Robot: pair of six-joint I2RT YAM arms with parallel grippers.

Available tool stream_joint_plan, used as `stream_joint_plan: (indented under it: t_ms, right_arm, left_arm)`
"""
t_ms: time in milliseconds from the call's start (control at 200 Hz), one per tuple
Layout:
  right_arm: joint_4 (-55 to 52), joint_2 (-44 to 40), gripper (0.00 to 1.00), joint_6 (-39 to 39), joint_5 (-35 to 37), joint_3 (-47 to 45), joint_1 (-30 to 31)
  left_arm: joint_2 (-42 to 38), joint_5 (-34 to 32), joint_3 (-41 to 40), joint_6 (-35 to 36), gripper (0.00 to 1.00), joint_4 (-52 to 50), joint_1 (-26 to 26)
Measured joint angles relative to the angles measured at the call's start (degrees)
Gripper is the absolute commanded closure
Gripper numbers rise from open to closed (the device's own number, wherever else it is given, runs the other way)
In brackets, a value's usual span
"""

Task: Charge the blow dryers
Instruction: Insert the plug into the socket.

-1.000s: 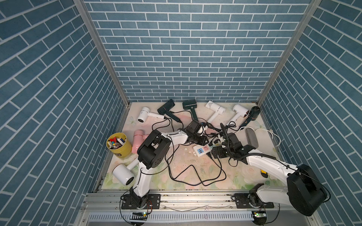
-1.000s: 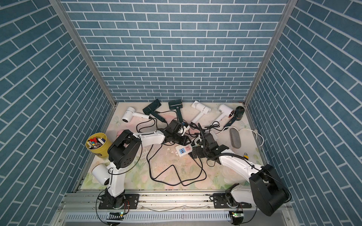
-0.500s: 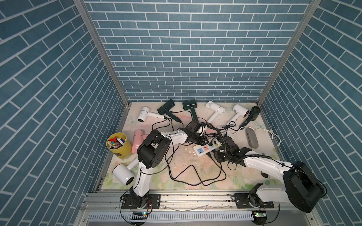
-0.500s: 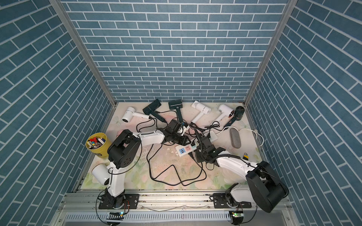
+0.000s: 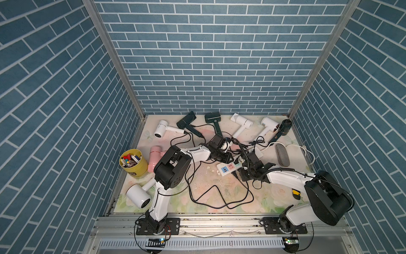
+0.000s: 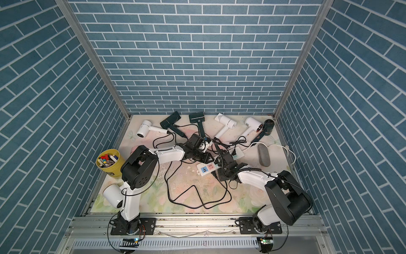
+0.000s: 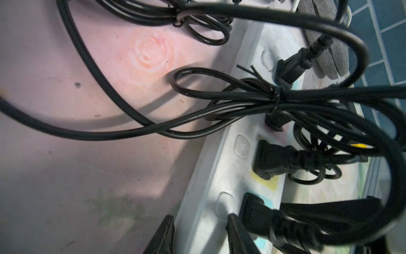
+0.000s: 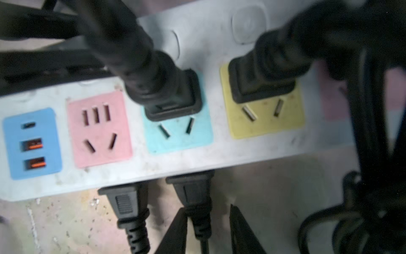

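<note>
Several blow dryers lie along the back wall, among them a white one (image 5: 161, 129) and a dark green one (image 5: 212, 117). A pink one (image 5: 154, 154) and another white one (image 5: 138, 195) lie at the left. The white power strip (image 5: 228, 169) sits mid-table. My left gripper (image 7: 200, 220) is open across its long edge. Two black plugs (image 8: 173, 96) sit in the cyan and yellow sockets. A loose black plug (image 8: 191, 189) lies against the strip's near side. My right gripper (image 8: 206, 207) straddles its neck, one finger touching, a gap at the other.
A second loose plug (image 8: 125, 202) lies beside the first. Tangled black cords (image 5: 219, 198) loop over the mat in front of the strip. A yellow cup of pens (image 5: 133, 162) stands left, a grey fuzzy roll (image 5: 282, 154) right, a yellow-and-black knife (image 5: 295, 194) by my right arm.
My right gripper has moved left along the strip's near side and narrowed from wide open around the loose plug. The left arm has not moved.
</note>
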Motion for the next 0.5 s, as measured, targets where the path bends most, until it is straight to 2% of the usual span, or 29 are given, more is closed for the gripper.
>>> stream_joint_plan:
  t_ms: [170,500]
  right_arm:
    - [-0.3,1.2,0.98,-0.7,0.1,0.9,0.6]
    - [-5.2,1.5,1.0,-0.8,0.6,4.4,0.8]
  left_arm:
    - [0.2,0.4,0.1,0.0,0.59,0.1,0.1]
    - [0.4,1.2,-0.1,-0.1,0.59,1.1,0.3]
